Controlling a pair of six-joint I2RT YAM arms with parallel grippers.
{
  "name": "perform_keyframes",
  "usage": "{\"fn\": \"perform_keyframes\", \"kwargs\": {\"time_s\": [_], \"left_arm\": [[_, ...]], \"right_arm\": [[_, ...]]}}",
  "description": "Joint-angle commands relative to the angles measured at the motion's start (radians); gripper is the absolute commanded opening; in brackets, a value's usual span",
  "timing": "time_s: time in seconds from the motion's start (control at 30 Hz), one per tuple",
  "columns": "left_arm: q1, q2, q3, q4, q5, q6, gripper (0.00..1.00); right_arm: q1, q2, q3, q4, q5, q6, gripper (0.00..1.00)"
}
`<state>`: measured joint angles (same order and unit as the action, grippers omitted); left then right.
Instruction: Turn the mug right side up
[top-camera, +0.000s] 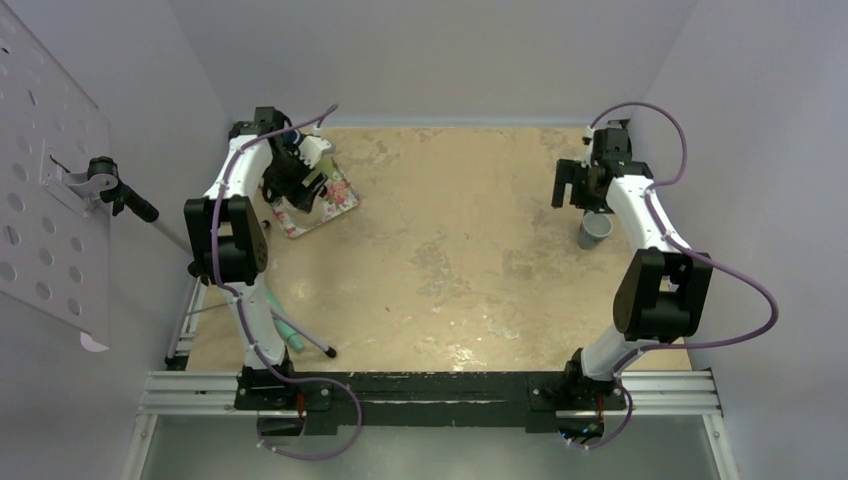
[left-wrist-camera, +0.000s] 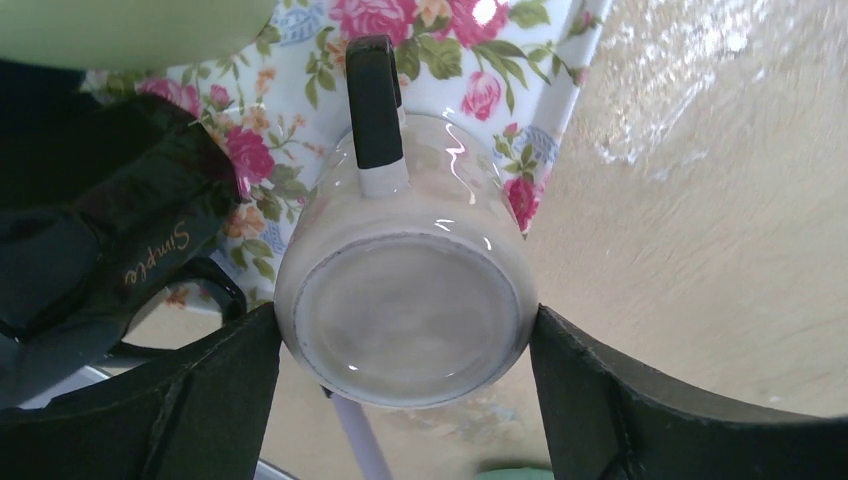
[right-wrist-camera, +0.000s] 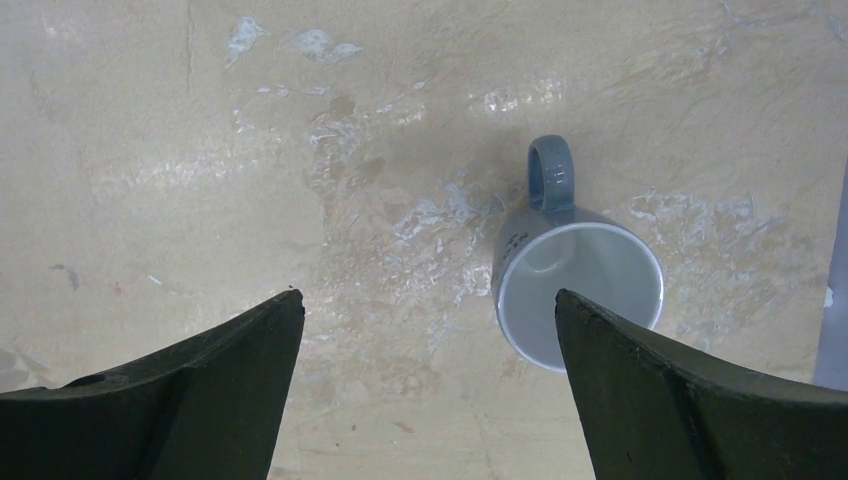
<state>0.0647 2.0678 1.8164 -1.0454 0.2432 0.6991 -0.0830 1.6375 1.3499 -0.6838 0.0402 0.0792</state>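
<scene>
A white mug (left-wrist-camera: 405, 310) with a black handle (left-wrist-camera: 372, 100) shows its flat base to the left wrist camera, so it is upside down. It sits over the near edge of a floral tray (left-wrist-camera: 470, 40). My left gripper (left-wrist-camera: 405, 320) is shut on the mug, one finger pressed on each side of its body. In the top view the left gripper (top-camera: 300, 188) hangs over the floral tray (top-camera: 342, 196) and hides the mug. My right gripper (right-wrist-camera: 430, 300) is open above bare table, holding nothing.
A blue-grey mug (right-wrist-camera: 578, 290) (top-camera: 595, 229) stands upright next to my right gripper (top-camera: 575, 188), also seen by the right arm. A black item (left-wrist-camera: 150, 230) lettered "Simple" lies on the tray. A green object (top-camera: 292, 338) and a thin pole (top-camera: 318, 345) lie near the left base.
</scene>
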Motion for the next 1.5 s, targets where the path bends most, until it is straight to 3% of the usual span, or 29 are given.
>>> {"fn": "perform_keyframes", "kwargs": {"time_s": [0.0,0.1,0.37,0.53,0.67,0.8,1.0,1.17,1.3,1.47], "left_arm": [[-0.005,-0.017,-0.013,-0.151,0.069,0.272,0.90],[-0.004,-0.012,0.017,-0.140,0.108,0.309,1.00],[-0.011,-0.005,0.131,-0.187,0.230,0.323,1.00],[-0.044,0.063,0.239,-0.157,0.138,0.200,1.00],[-0.050,0.131,0.265,-0.153,0.043,0.200,1.00],[-0.106,0.116,0.268,-0.127,0.066,0.219,1.00],[-0.196,0.138,0.300,-0.092,0.046,0.247,0.84],[-0.197,0.282,0.471,-0.194,-0.083,0.261,0.85],[-0.197,0.309,0.437,-0.132,-0.205,0.282,0.77],[-0.197,0.328,0.415,-0.138,-0.240,0.301,0.77]], "right_arm": [[0.019,-0.047,0.018,0.012,-0.015,-0.021,0.98],[0.025,-0.049,0.017,0.009,-0.012,-0.025,0.98],[0.026,-0.060,0.003,0.012,-0.013,-0.036,0.99],[0.026,-0.043,0.035,0.002,-0.028,-0.042,0.99],[0.026,-0.060,0.046,0.001,-0.024,-0.051,0.99],[0.026,-0.082,0.021,0.017,-0.033,-0.054,0.99],[0.028,-0.079,0.025,0.007,-0.037,-0.057,0.99],[0.029,-0.095,0.005,0.019,-0.038,-0.058,0.99],[0.036,-0.073,0.016,0.014,-0.039,-0.053,0.98],[0.054,-0.052,0.029,0.008,-0.037,-0.055,0.98]]}}
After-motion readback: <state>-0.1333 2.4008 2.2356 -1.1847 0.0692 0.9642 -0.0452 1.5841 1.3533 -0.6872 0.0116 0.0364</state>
